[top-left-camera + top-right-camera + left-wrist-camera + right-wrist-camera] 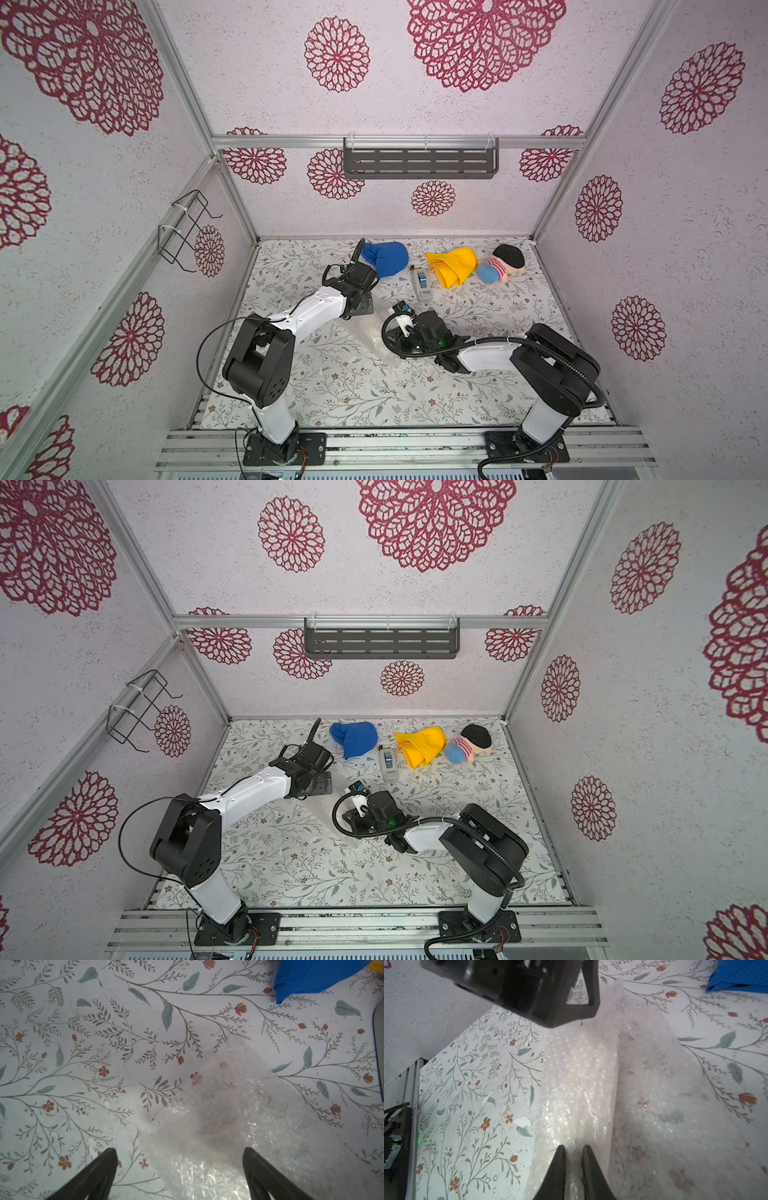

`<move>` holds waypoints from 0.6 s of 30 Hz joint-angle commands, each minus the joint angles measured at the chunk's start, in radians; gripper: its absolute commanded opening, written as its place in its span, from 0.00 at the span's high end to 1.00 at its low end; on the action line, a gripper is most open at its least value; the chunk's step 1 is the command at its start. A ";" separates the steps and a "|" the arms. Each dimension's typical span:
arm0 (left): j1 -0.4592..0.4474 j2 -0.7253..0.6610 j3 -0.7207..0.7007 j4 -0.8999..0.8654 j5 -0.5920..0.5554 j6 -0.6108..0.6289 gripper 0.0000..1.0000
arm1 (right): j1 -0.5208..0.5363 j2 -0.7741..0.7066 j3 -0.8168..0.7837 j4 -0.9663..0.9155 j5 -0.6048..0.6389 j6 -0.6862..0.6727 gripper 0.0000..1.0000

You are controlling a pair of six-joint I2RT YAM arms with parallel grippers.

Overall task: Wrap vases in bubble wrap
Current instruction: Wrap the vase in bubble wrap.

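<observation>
The bubble wrap [368, 336] lies crumpled on the floral table between my two arms, clear and shiny. In the right wrist view the bubble wrap [577, 1076] rises in a long rolled ridge. The vase is hidden in every view. My right gripper [574, 1146] is shut on a fold at the near end of that ridge, its jaws almost together with plastic between them. My left gripper [178, 1149] hangs open just above the far end of the bubble wrap [224, 1109], with only the sheet below its jaws. Both top views show the two grippers close together, left [360, 306] and right [394, 338].
Along the back of the table lie a blue cloth [386, 257], a yellow cloth [453, 264] and a plush doll [503, 264]. A white-grey tape dispenser [422, 284] sits just beyond the grippers. A dark shelf [419, 160] hangs on the rear wall, a wire rack [187, 226] on the left wall.
</observation>
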 commanded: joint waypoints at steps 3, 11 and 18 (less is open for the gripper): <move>0.007 0.064 0.031 0.024 0.022 0.031 0.02 | -0.001 0.009 -0.012 -0.141 0.025 -0.030 0.79; 0.020 0.118 0.042 0.018 0.025 0.020 0.03 | 0.000 -0.052 -0.005 -0.219 0.091 -0.103 0.67; 0.020 0.108 0.029 0.016 0.029 0.008 0.02 | 0.045 -0.214 -0.024 -0.288 0.256 -0.145 0.34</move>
